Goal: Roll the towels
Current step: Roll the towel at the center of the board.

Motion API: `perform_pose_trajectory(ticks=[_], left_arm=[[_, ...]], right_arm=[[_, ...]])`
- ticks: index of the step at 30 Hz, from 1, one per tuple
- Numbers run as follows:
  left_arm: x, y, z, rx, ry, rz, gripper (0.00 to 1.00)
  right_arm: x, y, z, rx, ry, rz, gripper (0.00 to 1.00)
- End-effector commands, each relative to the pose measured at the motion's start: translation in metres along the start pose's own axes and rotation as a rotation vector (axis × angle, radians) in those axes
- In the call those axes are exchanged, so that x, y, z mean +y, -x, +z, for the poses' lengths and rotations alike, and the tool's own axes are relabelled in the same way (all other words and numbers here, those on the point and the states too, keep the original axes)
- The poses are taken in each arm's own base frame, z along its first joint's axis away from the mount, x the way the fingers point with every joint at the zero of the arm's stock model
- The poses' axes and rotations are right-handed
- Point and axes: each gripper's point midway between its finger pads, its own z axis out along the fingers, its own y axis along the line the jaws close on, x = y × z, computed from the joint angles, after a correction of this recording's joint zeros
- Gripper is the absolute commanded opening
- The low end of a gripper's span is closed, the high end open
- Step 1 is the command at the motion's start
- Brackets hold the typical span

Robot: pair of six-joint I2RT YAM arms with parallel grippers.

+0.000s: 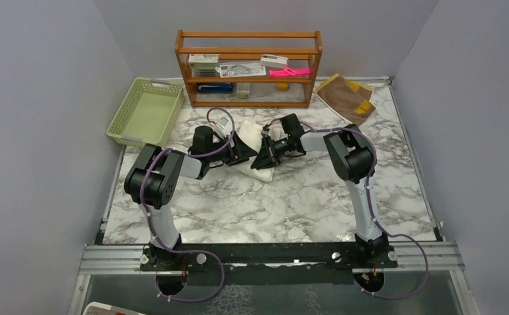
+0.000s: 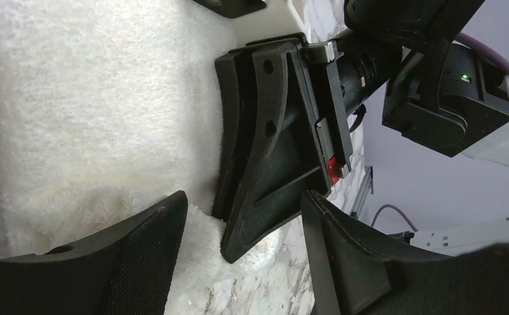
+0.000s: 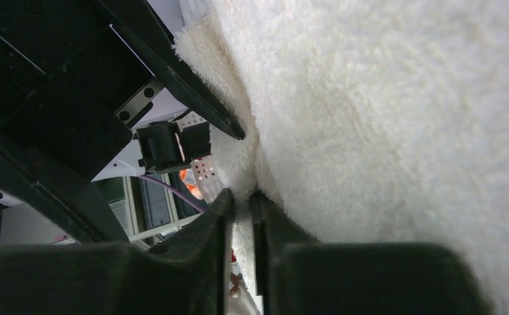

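The cream-white towel point(image 1: 250, 131) lies bunched on the marble table between both grippers. It fills much of the left wrist view point(image 2: 94, 98) and of the right wrist view point(image 3: 402, 98). My right gripper point(image 1: 263, 161) point(image 3: 240, 197) is shut on a thin fold at the towel's edge. My left gripper point(image 1: 240, 156) point(image 2: 245, 220) is open, its fingers straddling the right gripper point(image 2: 235, 230) and the towel's corner. One left finger point(image 3: 196, 95) lies against the towel. The brown towel with yellow trim point(image 1: 343, 97) lies flat at the back right, away from both arms.
A green basket point(image 1: 145, 111) stands at the back left. A wooden shelf point(image 1: 248, 65) with small items stands against the back wall. Grey walls close in both sides of the marble table point(image 1: 271, 203).
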Motion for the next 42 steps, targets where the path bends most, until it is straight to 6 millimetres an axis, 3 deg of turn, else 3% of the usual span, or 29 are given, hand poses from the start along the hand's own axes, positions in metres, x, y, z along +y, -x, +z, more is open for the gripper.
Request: perform_pose_trajectory(ticks=[1, 5, 7, 19, 22, 25, 28, 31, 35, 42], left_arm=[[0.017, 0.009, 0.011, -0.044, 0.038, 0.023, 0.67], [0.029, 0.005, 0.010, -0.046, 0.068, 0.019, 0.66], [0.033, 0.002, 0.009, -0.045, 0.077, 0.017, 0.66], [0.047, -0.014, 0.007, -0.041, 0.085, -0.020, 0.66], [0.050, -0.017, 0.007, -0.041, 0.082, -0.032, 0.66], [0.053, -0.022, 0.007, -0.038, 0.083, -0.044, 0.66], [0.055, -0.025, 0.008, -0.034, 0.082, -0.051, 0.66], [0.055, -0.025, 0.009, -0.034, 0.076, -0.057, 0.65], [0.052, -0.024, 0.009, -0.036, 0.067, -0.055, 0.65], [0.048, -0.019, 0.010, -0.043, 0.056, -0.052, 0.65]], right_arm=[[-0.058, -0.010, -0.002, -0.039, -0.213, 0.226, 0.22], [-0.053, 0.005, -0.019, -0.128, -0.362, 0.107, 0.58], [-0.052, 0.011, -0.032, -0.184, -0.440, 0.047, 0.63], [-0.019, 0.015, -0.089, -0.366, -0.604, -0.375, 0.59], [0.016, 0.021, -0.110, -0.522, -0.594, -0.569, 0.59], [0.066, 0.010, -0.121, -0.681, -0.543, -0.934, 0.63], [0.093, -0.016, -0.101, -0.654, -0.503, -1.343, 0.62], [0.089, -0.036, -0.079, -0.543, -0.471, -1.606, 0.61], [0.074, -0.035, -0.065, -0.425, -0.466, -1.710, 0.58], [0.060, -0.012, -0.052, -0.316, -0.541, -1.805, 0.52]])
